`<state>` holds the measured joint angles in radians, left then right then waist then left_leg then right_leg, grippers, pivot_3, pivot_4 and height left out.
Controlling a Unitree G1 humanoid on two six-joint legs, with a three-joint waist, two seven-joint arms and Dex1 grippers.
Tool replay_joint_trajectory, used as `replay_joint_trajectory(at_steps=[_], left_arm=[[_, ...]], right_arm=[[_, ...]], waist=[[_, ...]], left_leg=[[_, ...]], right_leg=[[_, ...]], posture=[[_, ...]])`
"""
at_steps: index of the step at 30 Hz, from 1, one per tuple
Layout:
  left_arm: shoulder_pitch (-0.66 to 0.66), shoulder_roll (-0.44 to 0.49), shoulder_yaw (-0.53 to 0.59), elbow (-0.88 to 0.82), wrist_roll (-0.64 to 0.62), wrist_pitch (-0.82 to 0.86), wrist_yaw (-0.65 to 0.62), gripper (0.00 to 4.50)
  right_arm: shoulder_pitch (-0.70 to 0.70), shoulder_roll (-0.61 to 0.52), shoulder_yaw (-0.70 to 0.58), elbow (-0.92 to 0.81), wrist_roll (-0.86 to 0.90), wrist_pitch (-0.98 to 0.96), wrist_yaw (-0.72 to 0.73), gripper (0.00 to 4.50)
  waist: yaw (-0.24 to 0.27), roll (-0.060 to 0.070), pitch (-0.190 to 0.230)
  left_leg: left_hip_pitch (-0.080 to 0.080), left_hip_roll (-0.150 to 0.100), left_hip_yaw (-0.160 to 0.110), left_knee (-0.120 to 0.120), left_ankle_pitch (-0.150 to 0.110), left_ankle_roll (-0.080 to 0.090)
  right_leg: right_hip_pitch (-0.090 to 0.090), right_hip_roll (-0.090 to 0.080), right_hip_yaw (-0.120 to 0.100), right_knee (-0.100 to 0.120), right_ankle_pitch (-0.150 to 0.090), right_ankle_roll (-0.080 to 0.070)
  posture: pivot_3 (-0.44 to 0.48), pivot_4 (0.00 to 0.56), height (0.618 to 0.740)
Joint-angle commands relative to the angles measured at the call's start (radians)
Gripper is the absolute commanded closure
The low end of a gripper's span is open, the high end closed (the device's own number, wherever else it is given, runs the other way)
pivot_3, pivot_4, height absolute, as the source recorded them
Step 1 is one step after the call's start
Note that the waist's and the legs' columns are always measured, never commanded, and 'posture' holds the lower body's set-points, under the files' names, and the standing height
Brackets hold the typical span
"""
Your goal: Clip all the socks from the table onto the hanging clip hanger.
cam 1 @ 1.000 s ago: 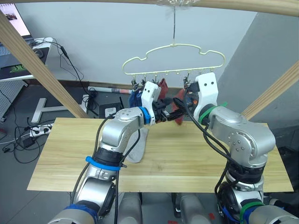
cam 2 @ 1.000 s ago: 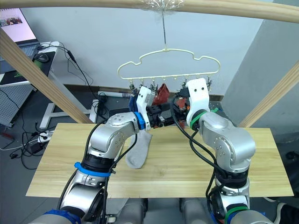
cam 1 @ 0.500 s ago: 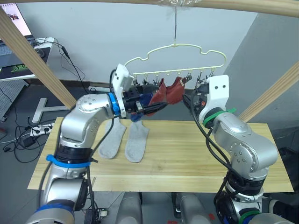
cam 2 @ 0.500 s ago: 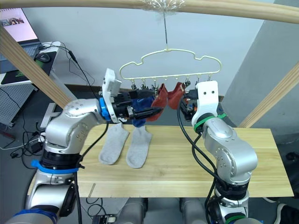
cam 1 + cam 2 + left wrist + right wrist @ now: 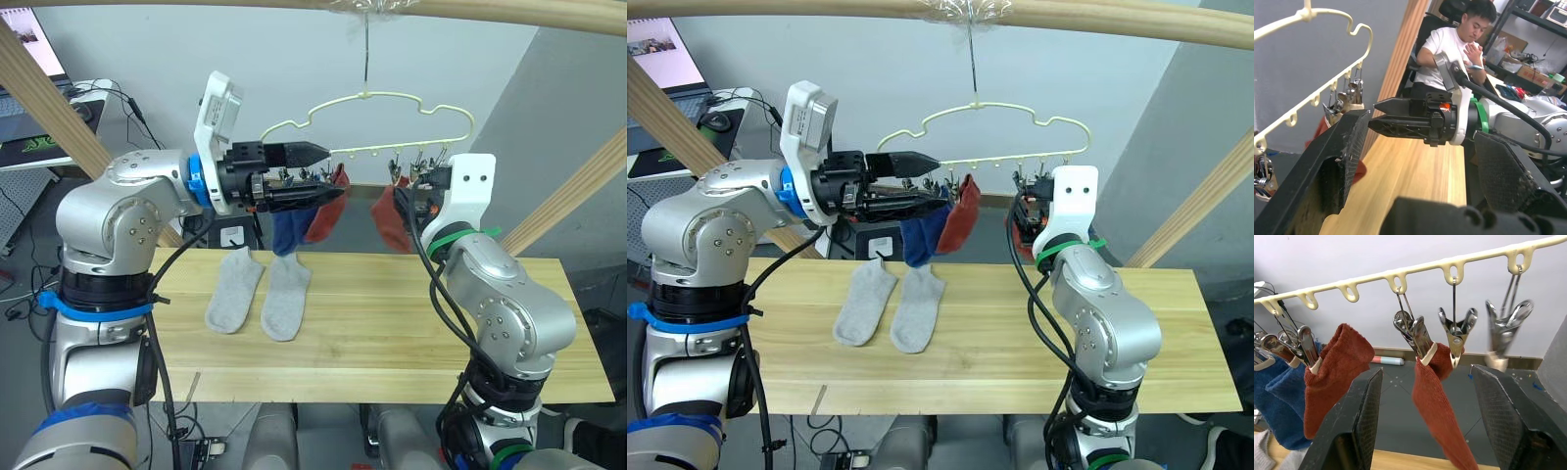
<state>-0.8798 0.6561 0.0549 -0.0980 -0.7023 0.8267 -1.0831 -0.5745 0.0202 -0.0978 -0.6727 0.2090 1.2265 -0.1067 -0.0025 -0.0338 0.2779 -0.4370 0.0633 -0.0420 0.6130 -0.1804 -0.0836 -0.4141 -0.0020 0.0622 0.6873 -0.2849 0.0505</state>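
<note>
Grey socks [image 5: 261, 296] — below left gripper [image 5: 318, 170]

Grey socks [image 5: 257, 294], pale-yellow clip hanger [image 5: 364, 96]

Right gripper [image 5: 1422, 431] part open, empty; two rust red socks [image 5: 1437, 396] and blue socks [image 5: 1278, 406] clipped on clip hanger [image 5: 1400, 271].

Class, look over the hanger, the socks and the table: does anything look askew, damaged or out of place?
Nothing stands out. Blue socks and rust red socks hang from the clip hanger; two grey socks lie flat on the table, not yet clipped.
</note>
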Motion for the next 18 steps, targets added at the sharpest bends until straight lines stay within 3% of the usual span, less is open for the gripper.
replay_joint_trajectory(at_steps=[1, 17, 18], left_arm=[[-0.02, 0.018, 0.011, -0.011, -0.013, -0.006, -0.016, 0.63], [-0.003, 0.031, 0.002, -0.039, -0.008, -0.01, 0.0, 0.63], [-0.002, 0.032, 0.002, -0.041, -0.008, -0.009, 0.001, 0.61]], right_arm=[[-0.021, 0.008, -0.008, -0.022, -0.008, -0.021, -0.009, 1.52], [-0.062, 0.029, -0.025, 0.05, -0.012, -0.058, -0.019, 1.52], [-0.064, 0.029, -0.026, 0.055, -0.012, -0.062, -0.019, 1.71]], waist=[[0.0, 0.0, 0.0], [0.001, 0.0, 0.0], [0.001, 0.0, 0.0]], left_leg=[[0.0, 0.0, 0.0, 0.0, 0.0, 0.0], [0.001, 0.0, 0.0, 0.001, 0.001, 0.0], [0.001, 0.0, 0.0, 0.001, 0.001, 0.0]], right_leg=[[0.0, 0.0, 0.0, 0.001, 0.0, 0.0], [0.0, 0.0, 0.0, 0.004, 0.0, 0.0], [0.0, 0.0, 0.0, 0.004, 0.0, 0.0]], posture=[[0.1, 0.193, 0.74], [0.124, 0.195, 0.74], [0.124, 0.195, 0.74]])
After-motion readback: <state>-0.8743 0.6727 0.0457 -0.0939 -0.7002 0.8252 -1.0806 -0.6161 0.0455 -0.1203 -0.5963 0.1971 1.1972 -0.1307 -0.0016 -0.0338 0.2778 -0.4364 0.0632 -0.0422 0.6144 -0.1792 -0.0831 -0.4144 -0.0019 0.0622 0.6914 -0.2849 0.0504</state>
